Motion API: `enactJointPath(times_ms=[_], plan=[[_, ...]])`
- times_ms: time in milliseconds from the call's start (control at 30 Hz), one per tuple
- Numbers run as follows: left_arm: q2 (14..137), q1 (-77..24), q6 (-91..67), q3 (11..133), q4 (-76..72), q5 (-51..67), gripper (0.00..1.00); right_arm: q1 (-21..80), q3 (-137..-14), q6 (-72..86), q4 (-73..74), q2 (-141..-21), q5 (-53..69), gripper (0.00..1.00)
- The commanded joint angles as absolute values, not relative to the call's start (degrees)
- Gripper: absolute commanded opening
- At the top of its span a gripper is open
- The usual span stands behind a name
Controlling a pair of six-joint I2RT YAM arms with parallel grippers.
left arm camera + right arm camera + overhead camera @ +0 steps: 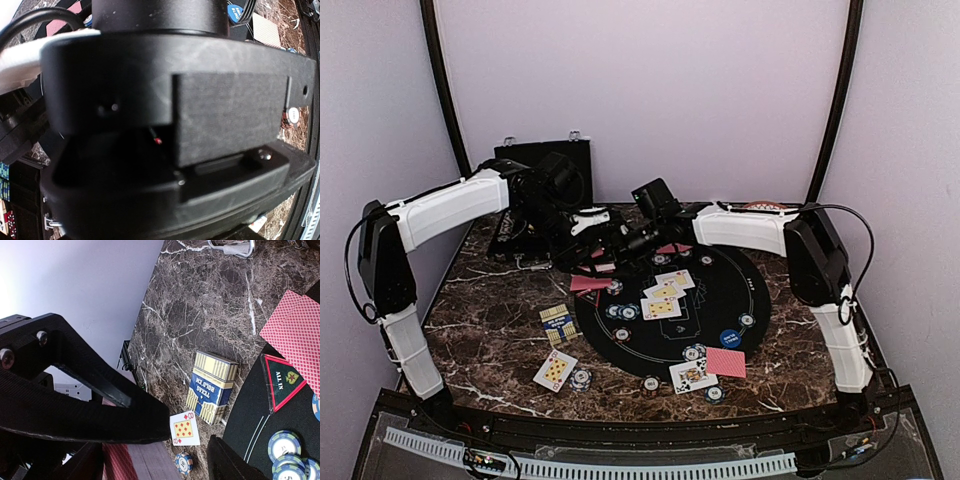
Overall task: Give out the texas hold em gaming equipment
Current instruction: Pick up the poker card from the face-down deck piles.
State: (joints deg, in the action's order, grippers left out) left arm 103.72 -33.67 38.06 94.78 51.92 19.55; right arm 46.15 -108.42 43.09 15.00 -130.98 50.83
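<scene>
My two grippers meet above the left rim of the black mat (670,325). The left gripper (598,250) is shut on a stack of pinkish-red-backed playing cards (135,462). The right gripper (616,243) is right against it, fingers apart around the stack's edge. On the mat lie face-up cards (665,292), red-backed cards (725,362), striped chips (622,311) and a blue button (730,338). An eight of diamonds (185,428) and three chips (184,463) lie on the marble. The left wrist view is filled by the right arm's black body.
A blue and cream card box (212,387) lies left of the mat. The black chip case (545,170) stands open at the back left. A patterned plate (765,207) peeks out behind the right arm. An ALL IN triangle (282,380) lies on the mat.
</scene>
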Motion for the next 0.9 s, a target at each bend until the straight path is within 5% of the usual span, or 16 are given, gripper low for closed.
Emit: enactJointPath(times_ms=[0, 867], plan=[[101.35, -33.73, 37.39, 96.1, 49.47, 21.08, 0.0, 46.25, -110.16, 41.26, 18.6, -133.4, 50.37, 0.7], [98.76, -33.75, 36.54, 94.11, 49.17, 21.36, 0.0, 43.64, -97.05, 45.32, 10.89, -125.89, 52.22, 0.64]])
